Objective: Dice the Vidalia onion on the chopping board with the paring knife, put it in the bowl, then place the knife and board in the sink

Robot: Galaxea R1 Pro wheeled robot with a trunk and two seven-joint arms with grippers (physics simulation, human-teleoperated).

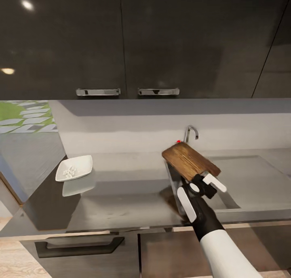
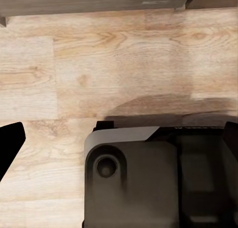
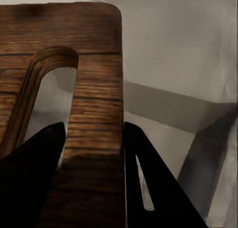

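Board-in-hand moment: chopping board (image 1: 190,161) is dark-brown wood w/ clear lengthwise grain, rounded corners, held up in the air and tilted over the left end of the sink (image 1: 242,177). Right wrist view shows its oval handle hole and the strip of wood beside the hole (image 3: 96,114) pinched between the two black fingers, so right gripper (image 1: 204,184) is closed tight on the board's handle end, jaws only as far apart as that strip is wide.

Sink is a grey steel rectangular basin sunk into the countertop (image 1: 121,193), chrome tap (image 1: 190,133) at the back w/ a red knob (image 1: 178,141) just peeking past the board's far corner. Through the right wrist cam the basin walls and floor sit under the board.

Bowl (image 1: 74,167) is white, shallow, squarish w/ rounded corners, on the countertop well left of the sink. Small pile of tiny pale diced onion (image 1: 70,172) bits inside it.

Left gripper: left wrist cam looks down at light wood floor (image 2: 99,64) and part of the robot's dark base (image 2: 148,183); black fingertips (image 2: 10,143) sit at opposite edges, wide apart, holding nothing.
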